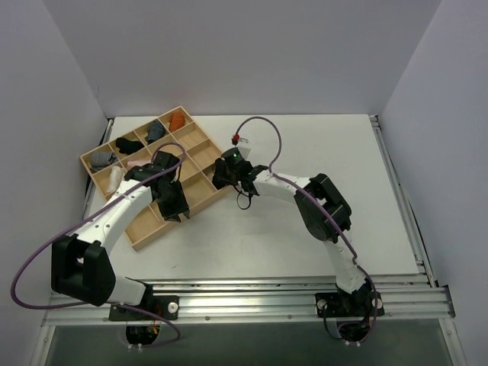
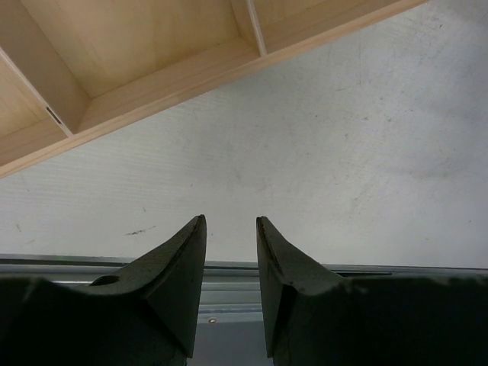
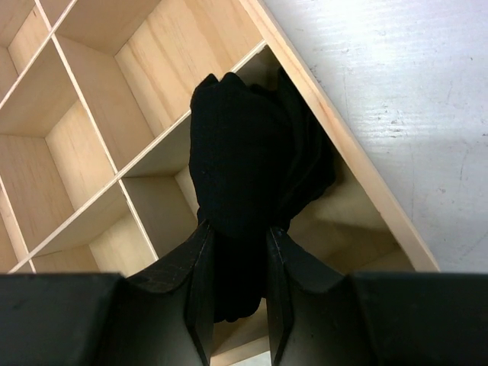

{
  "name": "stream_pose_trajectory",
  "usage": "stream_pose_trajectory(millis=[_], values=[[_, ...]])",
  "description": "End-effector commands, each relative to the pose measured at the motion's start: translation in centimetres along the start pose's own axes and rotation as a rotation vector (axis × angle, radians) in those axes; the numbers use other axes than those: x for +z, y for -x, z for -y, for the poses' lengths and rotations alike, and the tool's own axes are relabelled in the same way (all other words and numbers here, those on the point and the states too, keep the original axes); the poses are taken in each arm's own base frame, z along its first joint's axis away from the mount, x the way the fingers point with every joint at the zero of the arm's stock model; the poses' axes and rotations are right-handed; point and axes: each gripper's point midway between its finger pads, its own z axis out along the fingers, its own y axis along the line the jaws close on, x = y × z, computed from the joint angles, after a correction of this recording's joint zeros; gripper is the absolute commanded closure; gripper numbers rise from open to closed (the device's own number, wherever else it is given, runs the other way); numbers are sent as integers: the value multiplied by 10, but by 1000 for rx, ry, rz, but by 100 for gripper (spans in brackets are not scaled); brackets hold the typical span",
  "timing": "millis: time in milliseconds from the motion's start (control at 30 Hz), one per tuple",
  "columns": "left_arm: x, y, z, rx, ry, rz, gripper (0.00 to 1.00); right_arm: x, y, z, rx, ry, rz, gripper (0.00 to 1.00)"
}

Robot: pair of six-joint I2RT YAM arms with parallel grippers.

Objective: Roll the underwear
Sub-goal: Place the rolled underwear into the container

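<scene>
- The underwear (image 3: 244, 168) is a bunched black bundle in the middle of the right wrist view, over a compartment at the edge of the wooden tray (image 3: 347, 145).
- The right gripper (image 3: 236, 232) pinches its lower end between narrowly set fingers.
- The left gripper (image 2: 230, 223) is partly open and empty, over the table (image 2: 343, 152) just outside the tray's rim.
- In the top view, the right wrist hides the bundle.

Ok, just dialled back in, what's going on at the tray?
The right gripper is clamped on the black underwear, bunched into a bundle, and holds it in a compartment along the edge of the wooden tray. Whether it touches the bottom cannot be told. The left gripper is open and empty, over the table just outside the tray.
</scene>
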Motion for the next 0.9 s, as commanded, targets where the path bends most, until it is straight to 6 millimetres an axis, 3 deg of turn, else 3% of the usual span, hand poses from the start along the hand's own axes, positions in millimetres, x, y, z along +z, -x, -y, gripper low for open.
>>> stream_pose_trajectory(millis=[0, 233, 333, 600, 867], values=[[-10, 28, 14, 6, -44, 71, 59, -3, -19, 18, -9, -94, -60, 76], [-11, 81, 41, -41, -110, 104, 59, -13, -13, 16, -3, -66, -63, 57], [-12, 86, 46, -37, -111, 98, 59, -17, -8, 15, 1, -59, -53, 54], [0, 71, 35, -43, -93, 65, 59, -24, 6, 14, 7, -48, -29, 52], [-1, 66, 28, -36, -70, 69, 59, -31, 18, 12, 9, -43, -11, 50]])
